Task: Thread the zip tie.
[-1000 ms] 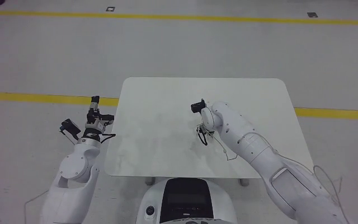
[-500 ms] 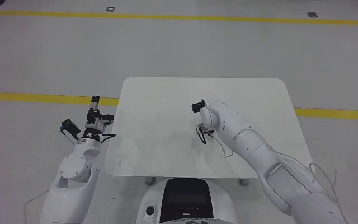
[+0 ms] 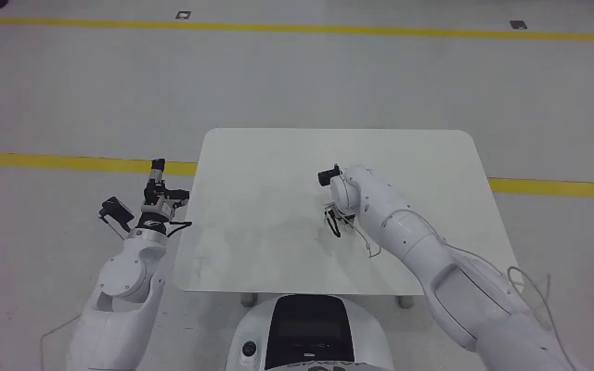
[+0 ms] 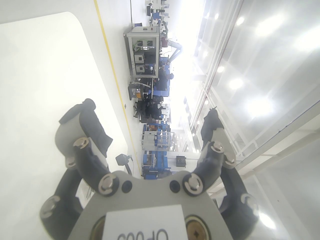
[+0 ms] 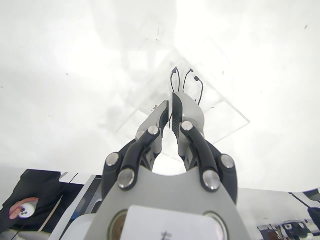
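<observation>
Three black zip ties lie on a clear plate [image 5: 226, 116] on the white table [image 3: 278, 167]. My right gripper [image 5: 170, 102] points down at the plate, shut on one zip tie [image 5: 177, 79]. Its thin strap runs between the pads and its head sticks out past the fingertips. The two other zip ties [image 5: 185, 80] [image 5: 200, 88] lie just beyond, close to the right finger. From above, the right gripper [image 3: 330, 221] stands over the table's middle front. My left gripper [image 4: 150, 108] is open and holds nothing. It hangs off the table's left edge [image 3: 165, 185].
The table top around the clear plate is bare white, with open room to the left and at the back. The left edge of the table [image 4: 82, 41] runs close beside the left gripper.
The right forearm has shifted slightly while its gripper stays at the same spot over the zip ties. The left arm has not moved.
</observation>
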`<move>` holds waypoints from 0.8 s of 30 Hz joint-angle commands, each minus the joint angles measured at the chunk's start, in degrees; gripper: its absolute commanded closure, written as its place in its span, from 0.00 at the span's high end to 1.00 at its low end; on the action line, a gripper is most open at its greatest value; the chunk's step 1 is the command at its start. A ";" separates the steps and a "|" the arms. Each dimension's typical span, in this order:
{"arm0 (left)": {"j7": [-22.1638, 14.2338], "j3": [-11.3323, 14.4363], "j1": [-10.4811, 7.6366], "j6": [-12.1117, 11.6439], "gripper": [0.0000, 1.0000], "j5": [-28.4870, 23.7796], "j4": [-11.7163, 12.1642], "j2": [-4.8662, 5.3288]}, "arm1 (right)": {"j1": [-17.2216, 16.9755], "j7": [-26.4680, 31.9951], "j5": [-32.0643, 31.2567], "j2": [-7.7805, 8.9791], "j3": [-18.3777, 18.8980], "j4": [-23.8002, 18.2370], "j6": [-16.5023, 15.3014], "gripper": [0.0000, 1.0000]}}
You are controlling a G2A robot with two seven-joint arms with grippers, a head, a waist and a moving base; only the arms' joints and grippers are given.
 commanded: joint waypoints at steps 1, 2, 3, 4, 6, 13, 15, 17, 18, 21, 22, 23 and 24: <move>0.00 0.00 0.00 0.00 1.00 0.00 0.00 0.00 | 0.22 -0.03 -0.09 -0.31 -0.13 0.67 0.20 0.07; 0.00 0.00 0.00 0.00 1.00 0.00 0.00 0.00 | 0.31 -0.09 -0.09 -0.46 -0.19 0.95 0.22 0.07; 0.00 0.00 0.00 0.00 1.00 0.00 0.00 0.00 | 0.43 -0.15 -0.13 -0.64 -0.26 1.33 0.22 0.07; 0.00 0.00 0.00 0.00 1.00 0.00 0.00 0.00 | 0.52 -0.17 -0.23 -0.78 -0.34 1.62 0.27 0.06; 0.00 0.00 0.00 0.00 1.00 0.00 0.00 0.00 | 0.70 -0.29 -0.38 -1.10 -0.47 2.20 0.46 0.07; 0.00 0.00 0.00 0.00 1.00 0.00 0.00 0.00 | 1.15 -0.62 -0.55 -2.02 -0.61 4.02 0.51 0.09; 0.00 0.00 0.00 0.00 1.00 0.00 0.00 0.00 | 1.26 -0.71 -0.59 -2.26 -0.64 4.52 0.59 0.09; 0.00 0.00 0.00 0.00 1.00 0.00 0.00 0.00 | 1.38 -0.80 -0.64 -2.53 -0.67 5.06 0.70 0.11; 0.00 0.00 0.00 0.00 1.00 0.00 0.00 0.00 | 1.42 -0.87 -0.60 -2.65 -0.65 5.34 0.70 0.13; 0.00 0.00 0.00 0.00 1.00 0.00 0.00 0.00 | 1.65 -1.04 -0.45 -3.01 -0.55 6.19 0.62 0.10; 0.00 0.00 0.00 0.00 1.00 0.00 0.00 0.00 | 1.71 -1.08 -0.45 -3.12 -0.54 6.41 0.59 0.05; 0.00 0.00 0.00 0.00 1.00 0.00 0.00 0.00 | 1.80 -1.15 -0.46 -3.25 -0.52 6.67 0.59 0.00; 0.00 0.00 0.00 0.00 1.00 0.00 0.00 0.00 | 1.87 -1.18 -0.48 -3.35 -0.51 6.82 0.58 0.00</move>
